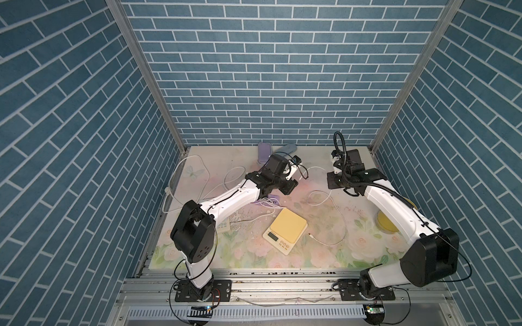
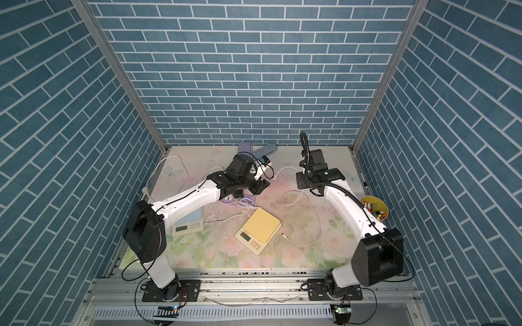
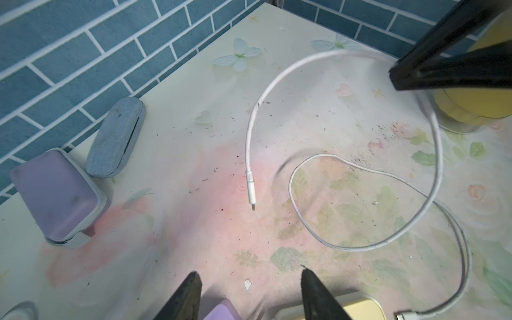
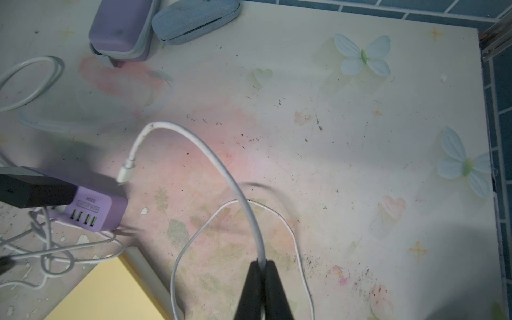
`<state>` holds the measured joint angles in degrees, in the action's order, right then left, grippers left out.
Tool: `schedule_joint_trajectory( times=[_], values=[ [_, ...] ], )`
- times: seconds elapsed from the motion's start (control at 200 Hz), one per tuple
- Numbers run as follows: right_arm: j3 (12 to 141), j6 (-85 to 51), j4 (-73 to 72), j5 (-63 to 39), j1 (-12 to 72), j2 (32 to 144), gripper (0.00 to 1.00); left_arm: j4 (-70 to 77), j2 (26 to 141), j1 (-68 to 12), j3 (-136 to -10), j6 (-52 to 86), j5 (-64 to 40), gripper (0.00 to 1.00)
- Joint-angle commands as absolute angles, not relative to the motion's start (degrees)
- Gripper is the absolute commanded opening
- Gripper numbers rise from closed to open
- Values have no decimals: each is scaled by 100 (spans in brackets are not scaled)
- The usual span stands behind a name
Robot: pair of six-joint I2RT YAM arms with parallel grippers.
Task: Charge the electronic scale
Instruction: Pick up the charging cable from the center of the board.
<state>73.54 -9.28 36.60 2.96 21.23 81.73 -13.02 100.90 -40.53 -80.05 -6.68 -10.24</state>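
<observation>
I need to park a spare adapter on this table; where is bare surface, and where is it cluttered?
Bare: the front strip between the yellow scale and the front rail; also the back right, between the white cable in the right gripper and the side wall. Crowded: tangled cords around the purple charger hub.

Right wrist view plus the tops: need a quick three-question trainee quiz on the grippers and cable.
1. True or false: the right gripper is shut on the white cable.
2. The left gripper is: A) open, B) shut on that cable, C) hidden in all views.
3. Fill in: the four-port charging hub is coloured ____.
Key: 1 true; 2 A; 3 purple.
</observation>
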Motion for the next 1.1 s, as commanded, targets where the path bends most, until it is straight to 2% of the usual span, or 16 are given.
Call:
schedule_joint_trajectory(
  times=[0.0, 0.195, 0.42, 0.8, 1.095],
  values=[
    [7271, -1230, 3923, 122, 2204, 7943, 0, -509, 9936, -4026, -7704, -633, -1457, 60],
    [7163, -1333, 3918, -15, 2276, 7696, 0, -181, 10101, -4025, -7589, -455, -1463, 60],
    [7137, -1379, 4001, -144, 2320, 7563, 0, 23, 10236, -4025, -7600, -438, -1268, 55],
    [7093, -1433, 4031, -236, 2320, 7349, 0, 84, 10433, -4025, -7673, -420, -1192, 35],
    [7026, -1441, 3984, -246, 2320, 7416, 0, 195, 10171, -4025, -7446, -473, -1216, 0]
  ],
)
